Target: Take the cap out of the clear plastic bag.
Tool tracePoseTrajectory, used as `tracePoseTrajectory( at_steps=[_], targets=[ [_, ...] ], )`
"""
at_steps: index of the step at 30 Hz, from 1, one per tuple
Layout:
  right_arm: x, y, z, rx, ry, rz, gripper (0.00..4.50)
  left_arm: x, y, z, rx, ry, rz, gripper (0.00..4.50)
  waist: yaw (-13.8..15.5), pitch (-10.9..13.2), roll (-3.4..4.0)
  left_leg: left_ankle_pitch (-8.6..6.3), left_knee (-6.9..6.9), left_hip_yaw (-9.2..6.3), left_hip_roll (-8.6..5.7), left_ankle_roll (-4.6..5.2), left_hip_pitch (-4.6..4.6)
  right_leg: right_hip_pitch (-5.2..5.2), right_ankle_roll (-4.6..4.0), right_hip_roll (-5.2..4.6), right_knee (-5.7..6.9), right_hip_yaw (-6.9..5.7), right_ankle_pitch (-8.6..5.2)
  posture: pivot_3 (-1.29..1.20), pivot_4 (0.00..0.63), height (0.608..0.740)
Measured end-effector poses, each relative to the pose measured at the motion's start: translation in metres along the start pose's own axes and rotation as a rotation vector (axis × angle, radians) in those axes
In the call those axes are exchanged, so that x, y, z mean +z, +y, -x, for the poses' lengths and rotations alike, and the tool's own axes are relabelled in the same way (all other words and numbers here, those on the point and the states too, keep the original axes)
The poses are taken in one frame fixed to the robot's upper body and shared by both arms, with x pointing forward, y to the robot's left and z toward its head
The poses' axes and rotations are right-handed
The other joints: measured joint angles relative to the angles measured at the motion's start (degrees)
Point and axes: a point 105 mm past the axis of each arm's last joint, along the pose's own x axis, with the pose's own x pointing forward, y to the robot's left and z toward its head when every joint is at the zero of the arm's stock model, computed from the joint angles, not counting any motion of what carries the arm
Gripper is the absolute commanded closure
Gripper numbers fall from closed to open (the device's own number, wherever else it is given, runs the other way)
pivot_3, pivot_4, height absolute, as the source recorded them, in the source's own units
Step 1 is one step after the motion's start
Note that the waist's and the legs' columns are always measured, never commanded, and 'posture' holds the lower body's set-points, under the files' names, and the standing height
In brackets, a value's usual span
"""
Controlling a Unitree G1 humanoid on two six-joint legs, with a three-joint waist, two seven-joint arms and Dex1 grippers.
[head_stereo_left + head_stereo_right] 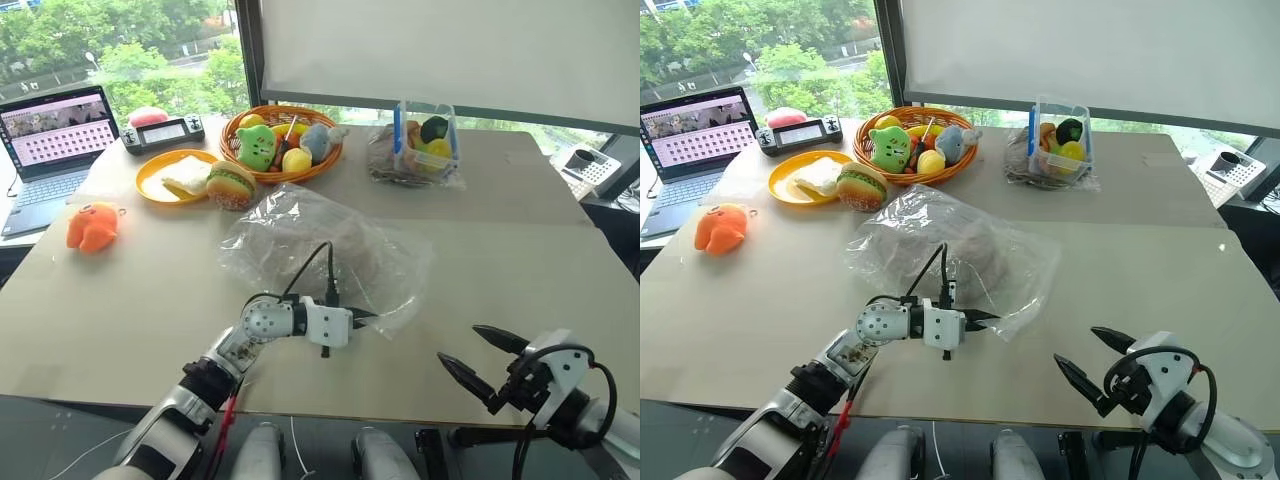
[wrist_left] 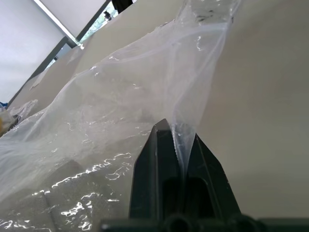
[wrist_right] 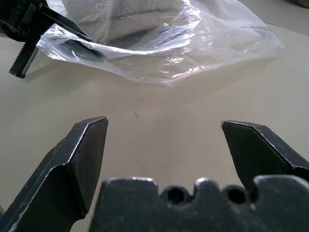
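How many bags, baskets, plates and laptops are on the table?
Bags: 2, the clear bag and a bag under the tub
Baskets: 1
Plates: 1
Laptops: 1
Total: 5

The cap (image 1: 965, 255) lies inside the clear plastic bag (image 1: 940, 255) mid-table (image 1: 1160, 270), basket (image 1: 920, 140) behind it.
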Motion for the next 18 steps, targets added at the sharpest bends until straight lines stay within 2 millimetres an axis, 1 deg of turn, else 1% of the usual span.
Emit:
tracePoseTrajectory(
  at_steps=[3,5,6,8,10,12,14,15,18],
  targets=[
    [-0.002,-0.001,0.0,-0.006,0.009,0.003,0.0,-0.008,-0.002,0.033,-0.029,0.027,-0.047,4.46,-0.2,0.0,0.01,0.0,-0.02,0.0,0.02,0.0,0.05,-0.03,-0.04,0.02,0.1,0.0,-0.01,0.0,0.15,0.74],
    [-0.004,-0.002,-0.001,-0.006,0.011,-0.003,0.0,-0.011,-0.002,0.05,-0.039,0.032,-0.091,4.46,0.0,0.0,0.01,0.0,0.02,0.01,0.02,0.0,0.07,0.01,-0.04,0.0,0.08,-0.01,-0.01,0.0,0.15,0.74],
    [-0.005,-0.002,-0.003,-0.002,0.011,-0.005,0.0,-0.018,-0.002,0.068,-0.033,0.06,-0.118,4.46,0.0,0.0,0.0,0.0,0.02,0.02,0.03,0.0,0.08,0.01,-0.04,0.0,0.07,0.0,-0.01,0.0,0.15,0.74],
    [-0.009,-0.002,-0.003,0.003,0.022,-0.015,0.0,-0.026,0.005,0.09,-0.001,0.107,-0.146,4.46,0.1,0.0,0.01,0.0,0.0,0.03,0.04,0.0,0.08,0.01,-0.04,0.0,0.07,-0.01,-0.01,0.0,0.15,0.74],
    [-0.01,-0.004,-0.008,0.007,0.014,-0.015,0.0,-0.036,0.011,0.117,0.049,0.16,-0.186,4.46,0.0,0.0,0.01,0.0,-0.01,0.04,0.05,0.0,0.08,-0.02,-0.05,0.0,0.08,-0.01,-0.01,0.0,0.15,0.74],
    [-0.01,-0.006,-0.011,0.01,0.007,-0.011,0.0,-0.043,0.017,0.139,0.101,0.213,-0.208,4.46,0.1,0.0,0.01,0.0,-0.01,0.04,0.06,0.0,0.08,-0.02,-0.05,0.0,0.08,-0.02,-0.02,0.0,0.15,0.74],
    [-0.01,-0.007,-0.016,0.021,0.001,-0.01,0.0,-0.05,0.022,0.154,0.138,0.258,-0.221,4.46,0.1,0.0,0.01,0.0,0.0,0.04,0.06,0.0,0.1,-0.01,-0.04,0.0,0.09,-0.03,-0.01,0.0,0.15,0.74],
    [-0.009,-0.007,-0.02,0.032,-0.005,-0.009,0.0,-0.054,0.023,0.165,0.164,0.291,-0.228,4.46,0.1,0.0,0.01,0.0,0.0,0.05,0.06,0.0,0.11,-0.01,-0.04,0.0,0.1,-0.03,-0.01,0.0,0.15,0.74],
    [-0.01,-0.008,-0.027,0.046,-0.01,-0.008,0.0,-0.06,0.025,0.185,0.203,0.349,-0.233,4.46,0.0,0.0,0.02,0.0,-0.04,0.06,0.07,0.0,0.15,-0.01,-0.05,0.01,0.12,-0.03,-0.01,0.0,0.15,0.74]
  ],
)
